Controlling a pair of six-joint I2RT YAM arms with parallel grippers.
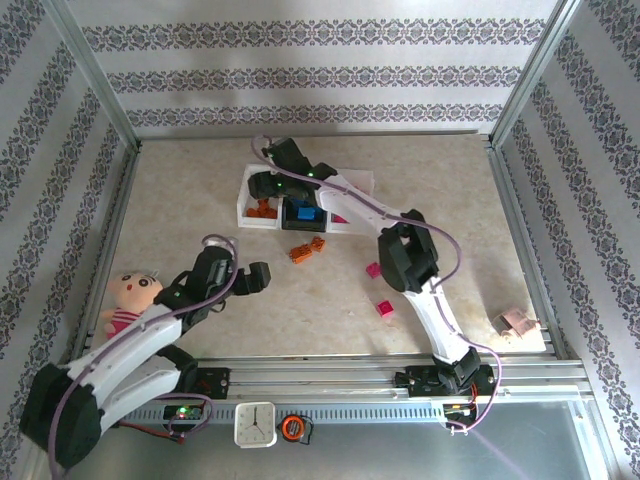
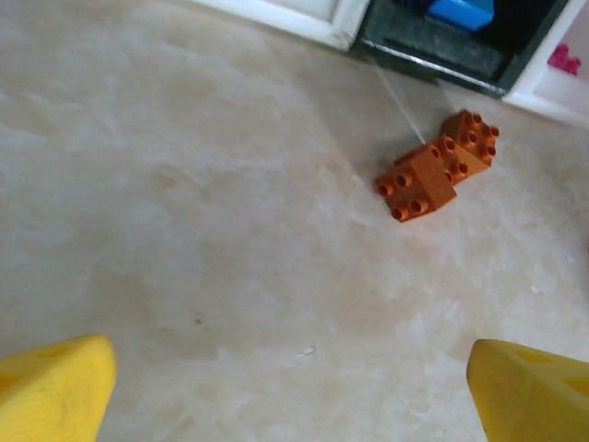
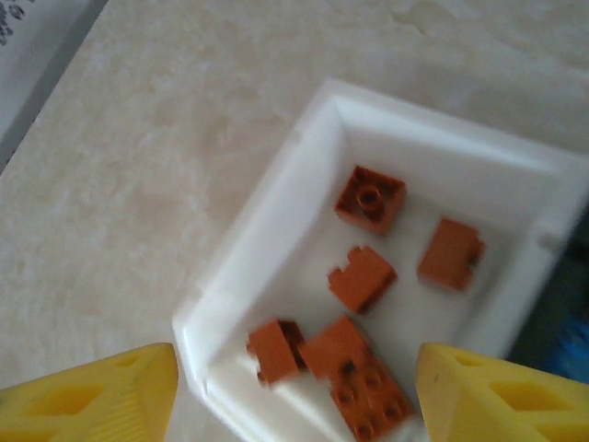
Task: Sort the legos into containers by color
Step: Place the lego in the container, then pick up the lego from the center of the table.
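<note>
now, right claw (image 3: 294,391) open above the white bin (image 3: 241,241), lift straight up, clear of the orange bricks (image 3: 369,198) beneath.

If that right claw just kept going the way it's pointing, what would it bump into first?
Probably the orange bricks in the white bin: the open right gripper points down into it. How far off they are is unclear.

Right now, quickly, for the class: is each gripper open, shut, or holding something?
Left gripper: open, holding nothing.
Right gripper: open, holding nothing, over the white rectangular plastic bin of orange-brown studded bricks.
</note>
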